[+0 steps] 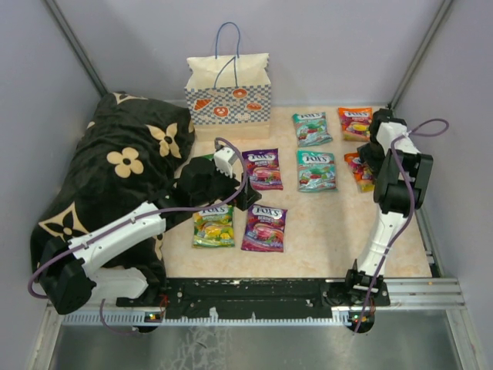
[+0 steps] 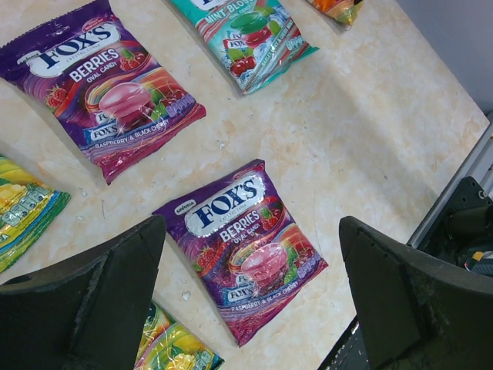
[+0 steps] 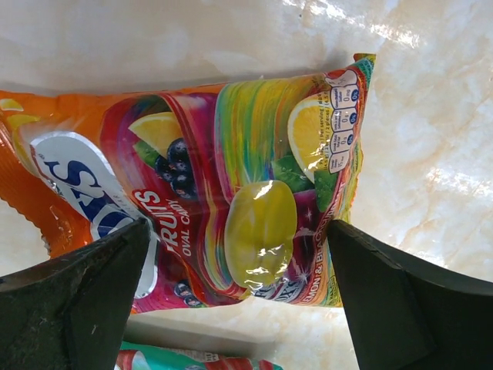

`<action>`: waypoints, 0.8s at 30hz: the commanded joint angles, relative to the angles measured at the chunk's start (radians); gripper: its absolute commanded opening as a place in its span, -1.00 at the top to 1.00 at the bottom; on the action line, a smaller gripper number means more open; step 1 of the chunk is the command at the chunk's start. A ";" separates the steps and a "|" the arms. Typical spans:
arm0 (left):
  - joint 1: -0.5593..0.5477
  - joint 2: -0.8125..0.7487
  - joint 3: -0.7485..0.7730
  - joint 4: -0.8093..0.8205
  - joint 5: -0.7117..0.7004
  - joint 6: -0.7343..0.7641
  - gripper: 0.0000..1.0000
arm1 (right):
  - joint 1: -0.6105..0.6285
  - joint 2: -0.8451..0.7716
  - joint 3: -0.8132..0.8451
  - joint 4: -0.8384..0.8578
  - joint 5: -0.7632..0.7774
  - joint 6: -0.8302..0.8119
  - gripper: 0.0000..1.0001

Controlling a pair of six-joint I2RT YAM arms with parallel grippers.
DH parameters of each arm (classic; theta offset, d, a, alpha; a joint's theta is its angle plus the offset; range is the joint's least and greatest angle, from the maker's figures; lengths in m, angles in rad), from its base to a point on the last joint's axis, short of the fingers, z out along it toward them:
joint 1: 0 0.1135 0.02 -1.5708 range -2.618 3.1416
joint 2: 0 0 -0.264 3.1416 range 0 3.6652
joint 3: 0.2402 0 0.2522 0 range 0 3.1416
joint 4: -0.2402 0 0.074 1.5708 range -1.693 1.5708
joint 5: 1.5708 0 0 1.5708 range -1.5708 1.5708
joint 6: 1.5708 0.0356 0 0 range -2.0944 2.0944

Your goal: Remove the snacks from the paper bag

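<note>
Wide open and holding nothing, the left gripper (image 2: 253, 231) hangs above a purple berries packet (image 2: 243, 250) that lies flat on the table (image 2: 385, 139). Its two black fingers (image 2: 100, 301) frame the packet on either side without touching it. Just left of that packet in the top view lies a yellow-green packet (image 1: 213, 225).

The right gripper (image 3: 239, 231) is likewise spread wide with nothing between its jaws. It is poised over an orange fruits packet (image 3: 231, 193) near the table's right side, and whether it touches the packet cannot be told.

Farther out, a second purple packet (image 1: 263, 169) lies beyond the first, with a teal mint packet (image 1: 316, 170) to its right. Beyond those, a second teal packet (image 1: 311, 128) and a second orange packet (image 1: 355, 122) lie side by side near the far right corner. All eight packets lie flat on the table, label up.

A black cushion with cream flowers (image 1: 115, 169) fills the left side, beside the left arm. At the far edge the paper bag (image 1: 228, 89) stands upright with its blue handles up, well apart from both grippers. Whether anything is inside it cannot be seen.
</note>
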 commanded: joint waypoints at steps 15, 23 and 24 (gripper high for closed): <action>0.009 -0.050 -0.030 0.006 -0.003 -0.002 -0.99 | 0.000 -0.076 -0.260 0.036 -0.087 0.318 -0.99; 0.009 -0.038 -0.032 0.013 0.003 -0.005 -0.99 | -0.001 -0.085 -0.240 0.012 -0.065 0.333 -0.99; 0.009 -0.040 -0.031 0.011 0.000 -0.004 -0.99 | -0.002 -0.089 -0.242 0.009 -0.063 0.341 -0.99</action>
